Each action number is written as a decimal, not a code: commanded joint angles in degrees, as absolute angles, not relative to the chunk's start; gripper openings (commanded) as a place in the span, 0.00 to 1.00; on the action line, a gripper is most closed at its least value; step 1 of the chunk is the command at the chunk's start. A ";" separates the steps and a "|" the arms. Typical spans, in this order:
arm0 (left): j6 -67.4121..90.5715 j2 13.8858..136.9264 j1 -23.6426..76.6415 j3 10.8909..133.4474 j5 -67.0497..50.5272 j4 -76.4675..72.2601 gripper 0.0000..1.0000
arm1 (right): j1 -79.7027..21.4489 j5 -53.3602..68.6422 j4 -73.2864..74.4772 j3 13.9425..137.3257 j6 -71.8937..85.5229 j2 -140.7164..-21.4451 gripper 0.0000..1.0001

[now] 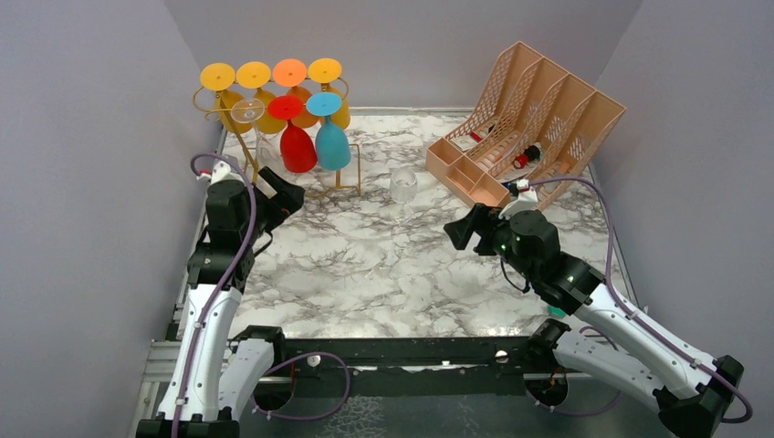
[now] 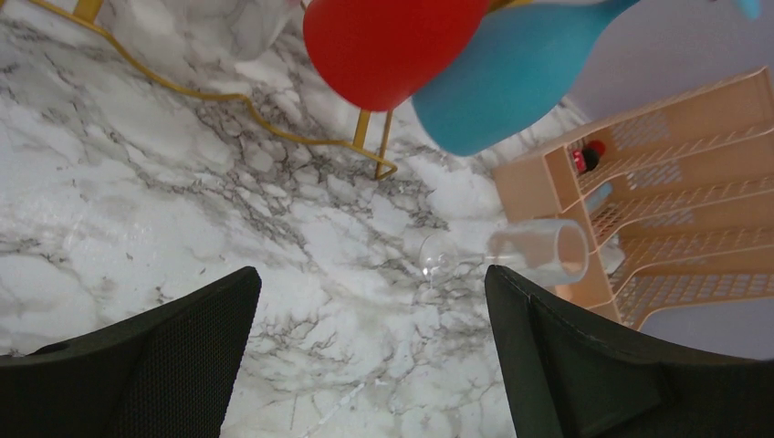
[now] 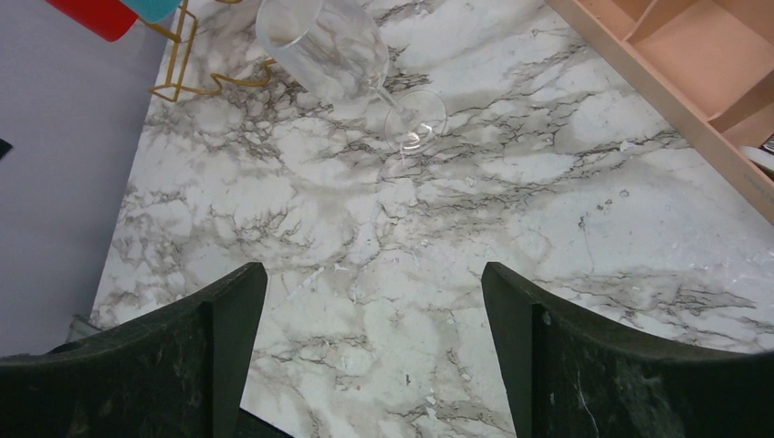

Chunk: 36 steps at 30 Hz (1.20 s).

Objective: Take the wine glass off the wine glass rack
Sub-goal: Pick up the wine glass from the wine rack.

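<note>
Top view. Wine glass rack (image 1: 357, 169) at upper left of the bench (image 1: 383, 274), with hanging glasses (image 1: 298, 146) in it; file organizer (image 1: 529, 119) at upper right; one wine glass (image 1: 402, 185) upright on the bench between them.

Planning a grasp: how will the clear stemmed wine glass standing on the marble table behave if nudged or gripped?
The clear stemmed wine glass looks top-heavy, a wide bowl on a thin stem and small foot, so a nudge would probably tip it. Its smooth wall likely slips and could crack under a hard squeeze. Empty, so probably light.
</note>
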<state>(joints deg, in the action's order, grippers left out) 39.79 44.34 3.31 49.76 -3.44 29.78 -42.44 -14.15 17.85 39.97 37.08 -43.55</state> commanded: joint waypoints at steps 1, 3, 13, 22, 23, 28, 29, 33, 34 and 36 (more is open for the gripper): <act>42.09 45.89 1.34 59.18 -1.86 33.48 0.97 | -42.71 -18.49 20.76 39.60 36.95 -41.76 0.91; 42.97 47.61 1.01 64.29 1.15 35.14 0.95 | -42.70 -18.07 20.46 39.51 36.05 -41.05 0.91; 42.49 57.88 -3.28 79.67 2.71 36.74 0.91 | -42.71 -18.70 21.44 40.39 33.46 -39.17 0.90; 49.38 63.83 -15.35 77.98 -16.97 26.83 0.76 | -42.67 -19.50 22.41 40.29 33.51 -37.64 0.90; 50.30 63.89 -15.95 77.76 -18.18 25.55 0.74 | -42.71 -19.71 22.56 40.26 33.43 -37.53 0.90; 55.33 65.06 -18.34 73.92 -23.00 18.86 0.62 | -42.67 -20.13 22.64 40.14 33.48 -37.38 0.90; 56.12 65.63 -18.51 73.61 -24.00 17.68 0.61 | -42.70 -19.96 22.47 40.10 33.53 -37.48 0.90; 56.44 66.04 -19.48 73.43 -21.44 16.13 0.55 | -42.70 -19.31 22.35 40.43 33.52 -38.19 0.90; 56.43 66.01 -19.83 73.27 -20.31 15.55 0.54 | -42.67 -19.32 22.46 40.57 33.56 -38.37 0.90; 56.82 66.84 -20.16 73.24 -20.05 14.59 0.52 | -42.67 -19.26 22.67 40.82 33.74 -38.62 0.90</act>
<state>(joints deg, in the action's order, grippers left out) 55.09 66.50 -18.92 73.25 -20.14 19.94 -42.44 -17.78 22.04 39.97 34.22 -38.24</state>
